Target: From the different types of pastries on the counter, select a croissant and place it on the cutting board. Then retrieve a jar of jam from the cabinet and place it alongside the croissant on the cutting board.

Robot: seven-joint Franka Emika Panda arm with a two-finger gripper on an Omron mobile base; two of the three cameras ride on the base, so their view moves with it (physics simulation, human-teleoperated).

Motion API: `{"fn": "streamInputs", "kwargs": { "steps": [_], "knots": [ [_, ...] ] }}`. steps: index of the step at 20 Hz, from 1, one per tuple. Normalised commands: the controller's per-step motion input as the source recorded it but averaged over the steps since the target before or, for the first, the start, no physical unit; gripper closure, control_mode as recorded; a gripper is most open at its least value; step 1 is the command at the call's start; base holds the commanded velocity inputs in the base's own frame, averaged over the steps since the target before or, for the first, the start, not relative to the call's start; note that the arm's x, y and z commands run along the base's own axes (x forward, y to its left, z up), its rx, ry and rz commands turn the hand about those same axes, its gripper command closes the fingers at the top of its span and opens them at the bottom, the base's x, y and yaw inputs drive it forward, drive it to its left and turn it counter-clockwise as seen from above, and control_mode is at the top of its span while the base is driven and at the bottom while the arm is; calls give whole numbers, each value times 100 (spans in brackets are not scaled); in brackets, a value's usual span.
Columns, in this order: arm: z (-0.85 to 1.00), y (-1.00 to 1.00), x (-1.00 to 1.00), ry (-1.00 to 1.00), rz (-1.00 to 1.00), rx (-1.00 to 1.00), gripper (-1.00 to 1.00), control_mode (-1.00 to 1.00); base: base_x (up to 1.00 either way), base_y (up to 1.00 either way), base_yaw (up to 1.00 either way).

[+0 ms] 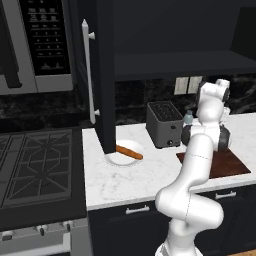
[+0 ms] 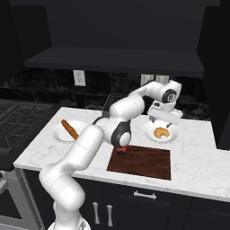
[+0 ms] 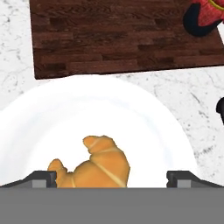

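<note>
Gripper [image 2: 163, 120] hangs over the white plate [image 2: 173, 136] at the back right of the table [image 2: 197, 157], fingers spread wide, nothing between them. Croissant [image 3: 94, 168] lies on that plate, directly under the hand: in the hand view it sits low and left of centre, between the two fingertips [image 3: 41, 178] but biased toward the left one. Its long axis runs roughly along the line joining the fingers, horns curling toward the board side, so as I read it a straight drop would close on the ends rather than across the belly; a wrist roll or a small sideways shift looks needed before descent. Cutting board [image 2: 141, 161] is just beside the plate, toward the robot, with bare table between them. Dark jam jar [image 2: 121, 150] with red top already stands at the board's left corner, partly masked by the arm in the right base view. Stick pastry [image 1: 129, 152] lies on another plate [image 1: 117, 159] well apart to the left, under the open cabinet door [image 1: 102, 75]. Croissant leg not yet done: grasp still to be made.
</note>
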Motion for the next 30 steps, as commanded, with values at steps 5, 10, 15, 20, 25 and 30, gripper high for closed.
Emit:
{"fn": "streamInputs", "kwargs": {
  "steps": [5, 10, 15, 20, 25, 30],
  "knots": [
    [0, 0, 11, 0, -1, -5, -100, -100, 0, 0, 0],
    [-13, 0, 0, 4, -2, -2, -100, -100, 0, 0, 0],
    [-16, 0, 0, 7, -5, -2, -100, -100, 0, 0, 0],
    [-15, 0, 0, 9, -9, -3, -100, -100, 0, 0, 0],
    [-21, 0, 0, 8, -12, -2, -100, -100, 0, 0, 0],
    [-21, 0, 0, 7, -13, -3, -100, -100, 0, 0, 0]
  ]
}}
